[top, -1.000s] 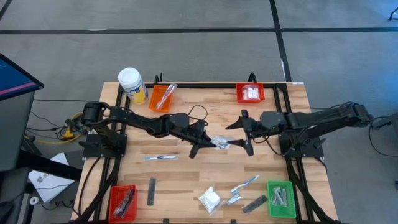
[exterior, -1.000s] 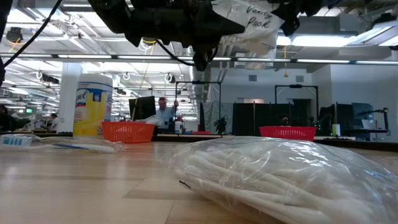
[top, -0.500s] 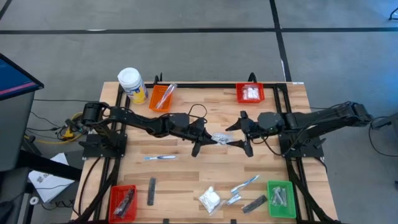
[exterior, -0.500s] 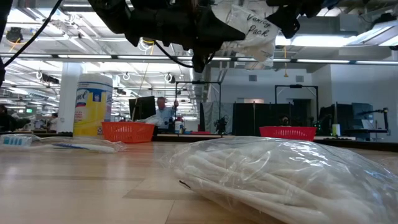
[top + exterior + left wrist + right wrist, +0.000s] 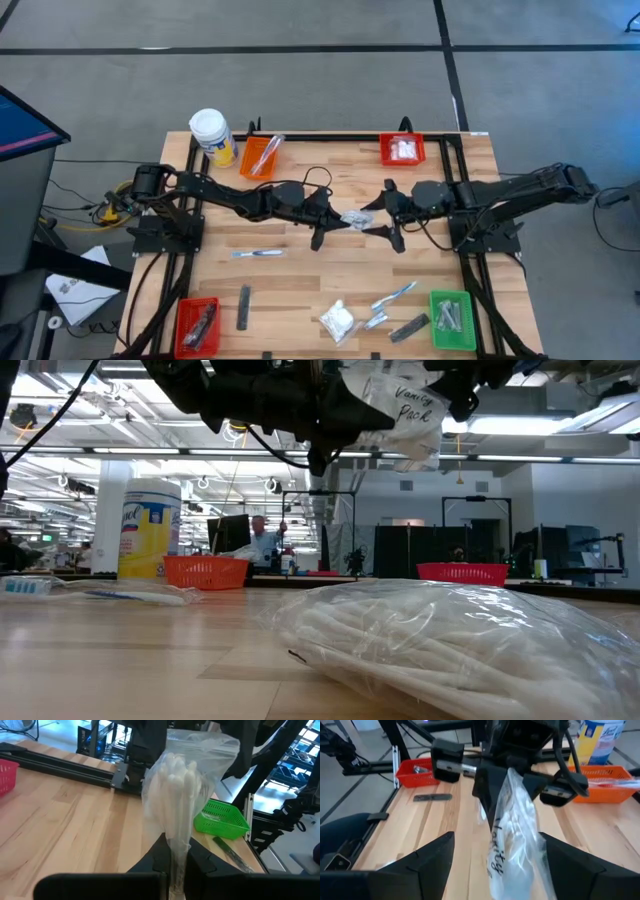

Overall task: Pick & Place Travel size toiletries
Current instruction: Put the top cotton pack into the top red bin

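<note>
While both arms meet over the middle of the tabletop [image 5: 300,280], the left gripper [image 5: 330,224] has its fingers pinched on one end of a clear packet [image 5: 355,220] of white swabs, held off the wood between the two arms. Left wrist view: packet [image 5: 187,795] stands up from the pinched fingers [image 5: 162,857], swabs bunched inside. Right gripper [image 5: 385,212] faces it just beside, fingers spread wide to either side of the packet's free end, not closed on it; right wrist view shows the packet [image 5: 515,840] lying between those spread fingers [image 5: 427,857], handwriting on the plastic. Low view: packet [image 5: 400,410] hangs high in the air between the arms, marked "Vanity Pack". Other toiletries on the tabletop: toothbrush [image 5: 258,254] near the left arm's base; grey bar [image 5: 244,306] beside the near-left red bin [image 5: 197,325]; white packet [image 5: 337,320], a second toothbrush [image 5: 394,294], a silvery sachet [image 5: 376,320] and a second grey bar [image 5: 409,326] clustered near the green bin [image 5: 452,320] at the near right. Orange bin [image 5: 260,156] at the far left holds a wrapped item; far red bin [image 5: 402,150] holds white packets; green bin holds silvery pieces; near red bin holds dark bars. Yellow jar [image 5: 213,136] stands by the orange bin at the far-left corner. A large bag of white sticks [image 5: 450,640] lies closest in the low view.
</note>
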### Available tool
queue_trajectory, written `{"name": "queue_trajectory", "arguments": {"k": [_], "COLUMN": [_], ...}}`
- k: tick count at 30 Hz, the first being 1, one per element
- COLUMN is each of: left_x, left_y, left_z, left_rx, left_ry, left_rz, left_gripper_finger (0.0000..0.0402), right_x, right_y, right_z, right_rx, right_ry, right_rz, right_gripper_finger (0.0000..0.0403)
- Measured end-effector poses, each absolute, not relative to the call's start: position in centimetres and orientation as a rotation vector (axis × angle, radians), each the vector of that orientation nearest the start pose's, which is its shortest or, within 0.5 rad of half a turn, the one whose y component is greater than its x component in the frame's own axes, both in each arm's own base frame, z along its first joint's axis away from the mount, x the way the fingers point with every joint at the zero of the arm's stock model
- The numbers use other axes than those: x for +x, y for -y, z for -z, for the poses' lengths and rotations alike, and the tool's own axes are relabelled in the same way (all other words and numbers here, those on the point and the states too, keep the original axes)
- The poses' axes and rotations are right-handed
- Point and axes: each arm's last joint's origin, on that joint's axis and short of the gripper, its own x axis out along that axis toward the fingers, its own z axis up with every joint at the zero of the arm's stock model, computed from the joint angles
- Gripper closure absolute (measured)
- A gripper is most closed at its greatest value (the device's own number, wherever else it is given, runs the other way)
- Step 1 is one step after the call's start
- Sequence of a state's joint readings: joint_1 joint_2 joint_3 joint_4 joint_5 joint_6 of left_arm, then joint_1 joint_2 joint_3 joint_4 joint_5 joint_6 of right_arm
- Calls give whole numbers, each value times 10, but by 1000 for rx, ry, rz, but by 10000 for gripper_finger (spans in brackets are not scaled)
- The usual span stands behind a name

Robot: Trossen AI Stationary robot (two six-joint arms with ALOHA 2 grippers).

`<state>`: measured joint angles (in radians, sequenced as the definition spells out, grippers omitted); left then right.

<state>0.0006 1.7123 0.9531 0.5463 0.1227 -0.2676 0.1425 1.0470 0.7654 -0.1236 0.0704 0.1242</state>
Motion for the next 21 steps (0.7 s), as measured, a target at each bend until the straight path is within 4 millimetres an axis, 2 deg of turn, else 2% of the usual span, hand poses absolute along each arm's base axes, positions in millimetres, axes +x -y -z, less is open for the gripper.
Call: {"name": "queue_trajectory", "arguments": {"k": [4,21], "left_x": [371,371], "left_y": [3,4], "left_z": [-219,-219], "left_rx": [-279,-279], "left_ry": [-226,-227], "left_rz": [93,98], "left_gripper_finger": [391,391], "right_x": [227,227], "right_y": [-30,-30], "right_z": [-284,-284], "right_rx": [80,59], "right_ry": [-402,-401], "right_rz": [-45,-40], "right_gripper_finger": [155,305]}}
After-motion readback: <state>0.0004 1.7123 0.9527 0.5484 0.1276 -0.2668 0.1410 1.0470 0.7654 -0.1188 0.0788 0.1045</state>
